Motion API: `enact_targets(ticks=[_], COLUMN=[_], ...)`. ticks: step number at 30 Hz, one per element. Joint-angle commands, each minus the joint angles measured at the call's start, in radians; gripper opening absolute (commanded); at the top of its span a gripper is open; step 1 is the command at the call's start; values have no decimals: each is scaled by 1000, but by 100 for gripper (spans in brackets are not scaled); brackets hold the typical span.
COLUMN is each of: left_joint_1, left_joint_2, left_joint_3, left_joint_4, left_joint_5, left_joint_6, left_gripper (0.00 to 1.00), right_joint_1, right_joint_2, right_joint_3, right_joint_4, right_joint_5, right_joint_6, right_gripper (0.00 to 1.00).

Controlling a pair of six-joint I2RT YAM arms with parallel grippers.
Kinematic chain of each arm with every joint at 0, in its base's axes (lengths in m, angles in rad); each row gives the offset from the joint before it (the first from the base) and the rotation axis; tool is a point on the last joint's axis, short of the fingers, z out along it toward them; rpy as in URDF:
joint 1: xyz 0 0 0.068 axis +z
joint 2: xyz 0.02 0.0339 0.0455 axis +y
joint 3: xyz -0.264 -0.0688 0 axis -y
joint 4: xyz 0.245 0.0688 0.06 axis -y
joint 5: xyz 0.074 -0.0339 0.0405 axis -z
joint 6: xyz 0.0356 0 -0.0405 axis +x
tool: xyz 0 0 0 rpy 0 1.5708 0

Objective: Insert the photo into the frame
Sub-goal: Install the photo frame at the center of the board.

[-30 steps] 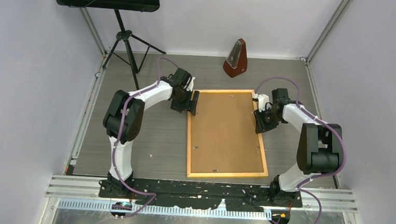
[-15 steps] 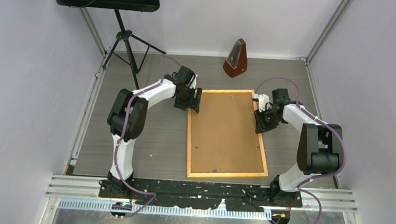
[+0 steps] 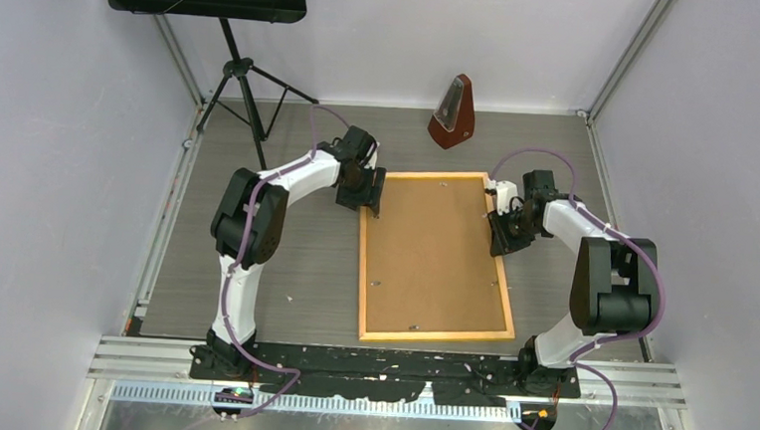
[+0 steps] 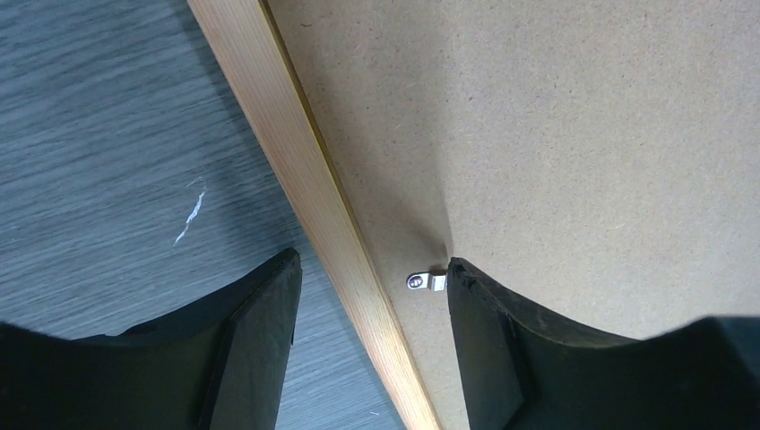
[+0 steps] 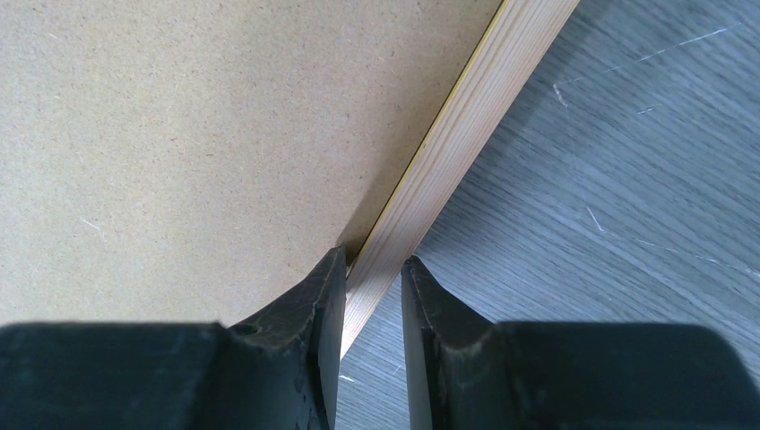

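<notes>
right gripper (image 5: 372,262) jaws clamp the frame (image 5: 466,116) beside plain brown backing (image 5: 179,134).

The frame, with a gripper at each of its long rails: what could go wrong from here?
1. The left gripper stands open astride the left rail of the frame, with its inner finger beside a small metal tab. Closing could bend the tab or catch on it.
2. The right gripper pinches only the thin right rail, so a lift may twist the frame or let it slip.
3. The backing board fills the opening and the photo is not visible, so it may not be inside.
</notes>
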Motion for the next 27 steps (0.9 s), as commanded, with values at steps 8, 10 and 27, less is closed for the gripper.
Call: enact_targets(ticks=[8, 10, 27], left_joint_1=[-20, -26, -44], left_joint_2=[-52, -52, -31], left_joint_3=[-97, -98, -39], left_joint_4=[49, 50, 27], left_joint_5=[-22, -29, -49], left_joint_6=[27, 33, 41], left_gripper=[62, 62, 61], right_joint_1=[-1, -1, -2], right_joint_2=[3, 1, -6], right_joint_3=[-7, -7, -11], right_joint_4=[-35, -36, -41], right_joint_5=[-8, -8, -8], right_joint_6=[-48, -48, -47], right_gripper=[12, 12, 12])
